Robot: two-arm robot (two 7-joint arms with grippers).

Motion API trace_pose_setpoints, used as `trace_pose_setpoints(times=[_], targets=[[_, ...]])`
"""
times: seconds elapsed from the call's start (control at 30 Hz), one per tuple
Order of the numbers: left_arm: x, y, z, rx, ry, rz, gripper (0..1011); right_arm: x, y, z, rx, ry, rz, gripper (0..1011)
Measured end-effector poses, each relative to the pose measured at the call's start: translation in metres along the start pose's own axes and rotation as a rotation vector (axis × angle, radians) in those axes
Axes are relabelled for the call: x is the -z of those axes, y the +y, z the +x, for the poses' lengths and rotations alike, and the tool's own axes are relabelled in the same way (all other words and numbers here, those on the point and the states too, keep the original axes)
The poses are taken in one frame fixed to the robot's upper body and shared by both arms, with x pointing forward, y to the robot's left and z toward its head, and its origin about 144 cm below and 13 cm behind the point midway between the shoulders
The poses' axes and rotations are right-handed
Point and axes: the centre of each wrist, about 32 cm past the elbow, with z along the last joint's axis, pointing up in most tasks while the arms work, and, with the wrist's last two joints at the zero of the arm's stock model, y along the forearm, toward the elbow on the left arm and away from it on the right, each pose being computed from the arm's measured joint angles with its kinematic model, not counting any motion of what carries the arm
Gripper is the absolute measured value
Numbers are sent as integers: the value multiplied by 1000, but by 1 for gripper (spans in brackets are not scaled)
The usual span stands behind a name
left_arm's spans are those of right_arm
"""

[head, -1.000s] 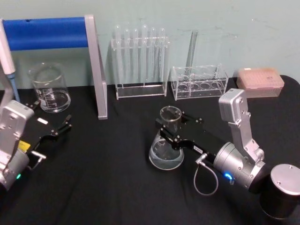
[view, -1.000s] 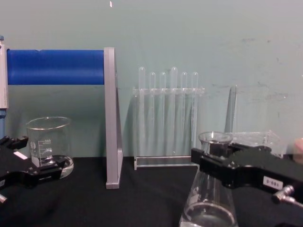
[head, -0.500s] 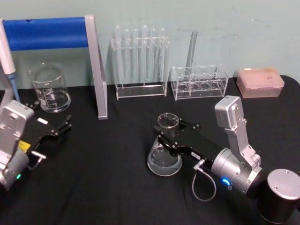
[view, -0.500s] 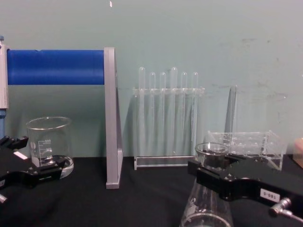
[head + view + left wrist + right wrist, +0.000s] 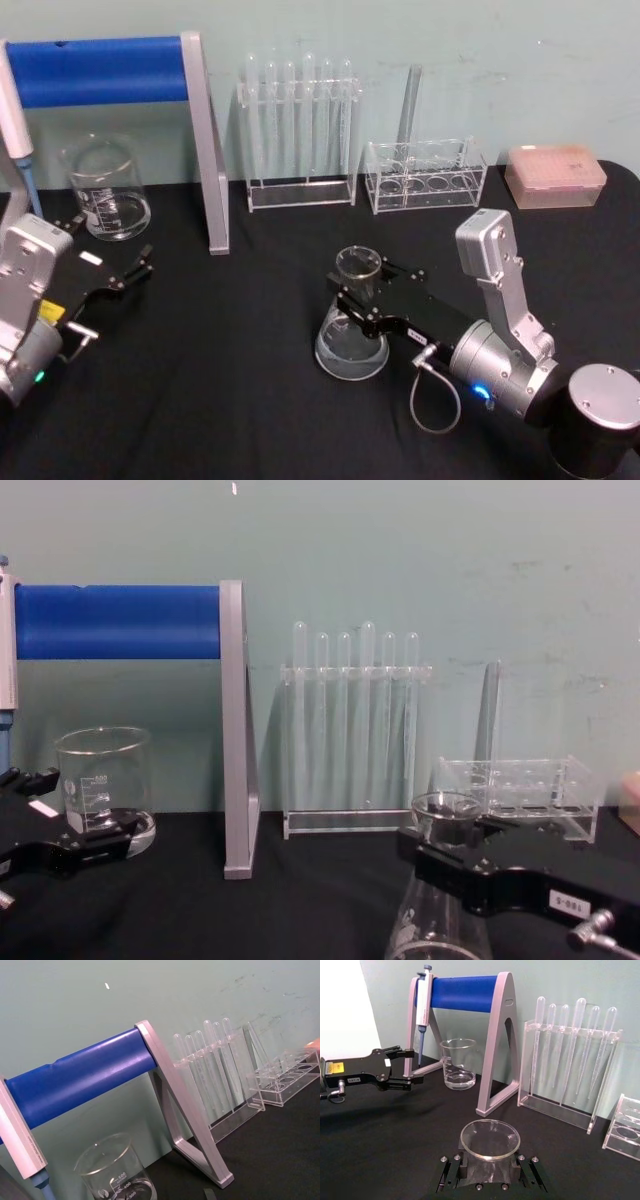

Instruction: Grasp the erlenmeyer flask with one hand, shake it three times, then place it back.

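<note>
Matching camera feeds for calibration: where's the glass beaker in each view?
Head: beaker back left, beyond the left hand.
Chest: beaker at left, behind that hand.
Left wrist: beaker under the blue bar.
Right wrist: beaker beyond the erlenmeyer flask in the right hand.
Shared landmark: test tube rack.

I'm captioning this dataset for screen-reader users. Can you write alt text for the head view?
The right gripper has its jaws shut around the neck of an upright erlenmeyer flask at the centre of a black table. The left gripper rests open at the left, near a beaker; a test tube rack stands behind.
</note>
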Motion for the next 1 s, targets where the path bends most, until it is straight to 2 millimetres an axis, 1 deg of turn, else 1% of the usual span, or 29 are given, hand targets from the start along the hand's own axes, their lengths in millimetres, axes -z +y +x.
trace_pose_setpoints(times=[0.57,0.63,0.67,0.77,0.83,0.9,0.93,1.0], targets=[[0,0,0,0,0,0,1001,0,0,0,3,-1,-3,450],[0,0,0,0,0,0,1001,0,0,0,3,-1,-3,484],[0,0,0,0,0,0,1001,0,0,0,3,-1,-3,484],[0,0,0,0,0,0,1001,0,0,0,3,-1,-2,600],[0,0,0,0,0,0,1001,0,0,0,3,-1,-2,645],[0,0,0,0,0,0,1001,0,0,0,3,-1,-2,729],[0,0,0,0,0,0,1001,0,0,0,3,-1,-2,743],[0,0,0,0,0,0,1001,0,0,0,3,-1,-2,823]])
